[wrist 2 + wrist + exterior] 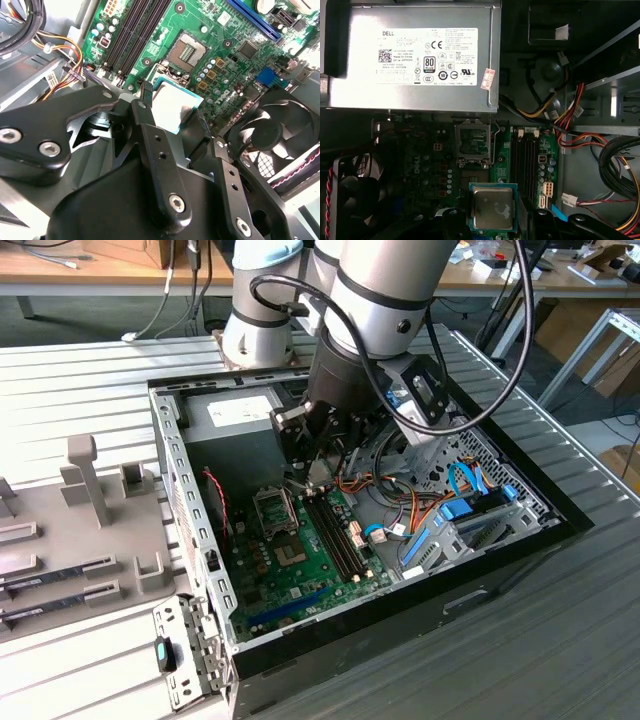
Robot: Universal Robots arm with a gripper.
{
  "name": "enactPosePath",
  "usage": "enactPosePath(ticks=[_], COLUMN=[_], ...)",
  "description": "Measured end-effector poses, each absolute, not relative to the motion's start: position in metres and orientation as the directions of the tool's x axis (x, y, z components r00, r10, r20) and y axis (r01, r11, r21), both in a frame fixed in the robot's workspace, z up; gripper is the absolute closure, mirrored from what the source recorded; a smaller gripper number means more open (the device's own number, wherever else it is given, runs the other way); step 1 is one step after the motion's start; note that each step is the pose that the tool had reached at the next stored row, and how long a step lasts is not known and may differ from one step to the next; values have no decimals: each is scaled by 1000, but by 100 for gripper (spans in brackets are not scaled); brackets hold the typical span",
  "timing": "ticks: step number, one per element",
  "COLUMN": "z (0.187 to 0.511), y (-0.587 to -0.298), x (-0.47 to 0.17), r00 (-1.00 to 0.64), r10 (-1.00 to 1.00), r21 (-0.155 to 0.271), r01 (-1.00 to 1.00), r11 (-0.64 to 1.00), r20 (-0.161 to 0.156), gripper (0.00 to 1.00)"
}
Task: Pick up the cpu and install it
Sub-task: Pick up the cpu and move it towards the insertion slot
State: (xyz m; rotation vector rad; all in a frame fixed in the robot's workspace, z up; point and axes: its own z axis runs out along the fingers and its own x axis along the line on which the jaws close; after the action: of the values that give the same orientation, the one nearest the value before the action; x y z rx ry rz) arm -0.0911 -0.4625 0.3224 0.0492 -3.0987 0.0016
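Observation:
The cpu (492,207) is a small square chip with a silvery metal top and a pale blue-green rim. My gripper (172,106) is shut on it, one black finger (146,92) on each of two opposite edges. It hangs level above the green motherboard (300,570) inside the open computer case. The silvery socket frame (473,142) lies open on the board a short way from the chip, with its metal lever alongside. In the exterior view my gripper (318,478) hovers just behind the socket (275,508) and the memory slots (335,535).
A grey power-supply box (415,55) sits at the back of the case beyond the socket. A black fan (270,135) stands on the socket's other side. Orange, red and black cables (570,125) and a metal drive cage (470,520) crowd the exterior view's right. A grey fixture (80,510) lies outside the case.

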Motion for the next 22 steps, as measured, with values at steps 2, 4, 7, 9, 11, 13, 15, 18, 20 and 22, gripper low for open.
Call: enactPosePath(ticks=[2, 4, 7, 9, 11, 13, 15, 18, 20, 22], z=[322, 319, 317, 316, 316, 315, 314, 314, 313, 312], y=[-463, -464, -464, -464, -465, -465, -465, -465, -465, -466], x=[-90, -88, -86, -86, -85, -85, -84, -84, -83, -82], r00=[-999, -999, -999, -999, -999, -999, -999, -999, -999, -999], r10=[-32, -32, -32, -32, -32, -32, -32, -32, -31, -31], r21=[-1, -2, -3, -4, -4, -5, -5, -5, -6, -6], r01=[-32, -32, -32, -32, -32, -32, -32, -32, -32, -32], r11=[999, 999, 999, 999, 999, 999, 999, 999, 999, 999], r20=[43, 43, 43, 43, 43, 43, 43, 43, 43, 43], gripper=[53, 53, 53, 53, 53, 53, 53, 53, 53, 53])
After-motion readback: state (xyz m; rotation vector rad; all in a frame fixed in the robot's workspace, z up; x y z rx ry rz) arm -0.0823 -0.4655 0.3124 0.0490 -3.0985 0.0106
